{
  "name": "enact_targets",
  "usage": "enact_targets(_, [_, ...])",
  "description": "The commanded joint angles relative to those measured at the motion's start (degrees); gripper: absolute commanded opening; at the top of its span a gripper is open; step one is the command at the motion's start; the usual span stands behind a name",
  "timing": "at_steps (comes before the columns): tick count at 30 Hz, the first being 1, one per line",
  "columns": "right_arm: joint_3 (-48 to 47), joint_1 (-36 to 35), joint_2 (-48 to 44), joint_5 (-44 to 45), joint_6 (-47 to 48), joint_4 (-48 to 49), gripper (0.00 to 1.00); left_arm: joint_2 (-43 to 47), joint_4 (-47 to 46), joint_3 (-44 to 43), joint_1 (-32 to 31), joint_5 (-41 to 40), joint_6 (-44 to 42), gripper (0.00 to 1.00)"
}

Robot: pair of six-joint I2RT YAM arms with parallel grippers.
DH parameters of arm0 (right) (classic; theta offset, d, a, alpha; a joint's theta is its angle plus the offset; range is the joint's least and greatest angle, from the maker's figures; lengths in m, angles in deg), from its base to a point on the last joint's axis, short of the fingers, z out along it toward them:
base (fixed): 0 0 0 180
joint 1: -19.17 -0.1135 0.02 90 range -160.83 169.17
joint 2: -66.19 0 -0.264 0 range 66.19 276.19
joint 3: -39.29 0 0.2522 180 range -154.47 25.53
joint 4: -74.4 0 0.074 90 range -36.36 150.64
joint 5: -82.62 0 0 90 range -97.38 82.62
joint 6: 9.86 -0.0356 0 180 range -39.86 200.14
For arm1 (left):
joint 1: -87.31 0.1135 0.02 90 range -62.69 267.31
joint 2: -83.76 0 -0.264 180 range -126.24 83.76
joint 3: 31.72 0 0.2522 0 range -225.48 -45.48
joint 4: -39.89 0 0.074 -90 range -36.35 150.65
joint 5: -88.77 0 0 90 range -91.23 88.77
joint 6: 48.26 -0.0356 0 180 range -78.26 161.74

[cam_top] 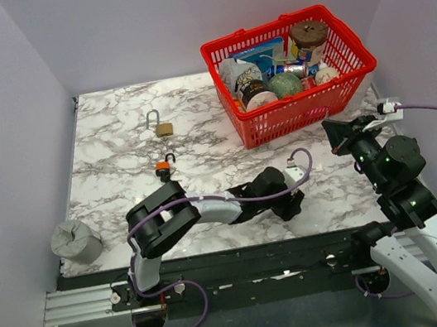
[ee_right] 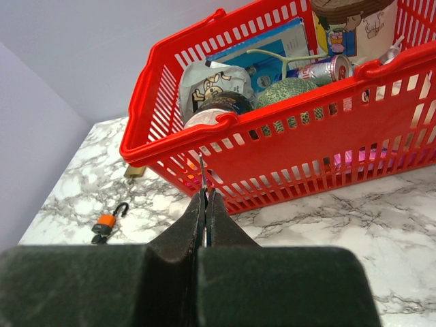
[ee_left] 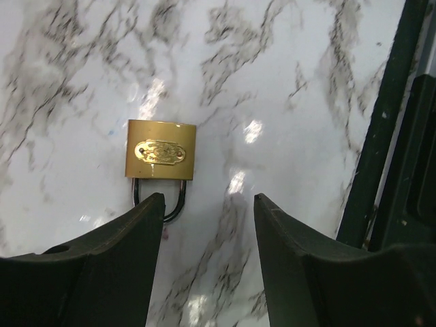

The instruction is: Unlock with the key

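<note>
On the marble (ee_left: 293, 75) just ahead of the left gripper (ee_left: 209, 201), the padlock (ee_left: 161, 150) is lying flat, its shackle touching one spread, empty finger (ee_left: 129, 235). The right gripper (ee_right: 206, 196) is pinching the key (ee_right: 202, 169) tight.

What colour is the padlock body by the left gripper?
Brass gold padlock body; shows best in the left wrist view.

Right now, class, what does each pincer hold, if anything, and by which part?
Right pincer: shut on the key, gripped at its hidden end, thin blade tip protruding. Left pincer: open over a brass padlock, holding nothing.
</note>
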Motion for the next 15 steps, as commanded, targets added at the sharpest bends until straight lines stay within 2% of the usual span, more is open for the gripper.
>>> enact_targets(1, [-1.46,-0.29,0.05,0.6,0.6,-0.24,0.01,5.62,4.61,6.08,3.08,-3.14,0.69,0.63])
enact_targets(9, [-1.19,-0.29,0.58,-0.28,0.34,0.02,0.01,11.78,3.91,15.4,11.52,-4.38,1.74,0.63])
enact_targets(15, [-0.93,-0.29,1.2,-1.34,-0.1,0.46,0.01,11.88,3.38,12.07,12.94,-2.36,0.6,0.63])
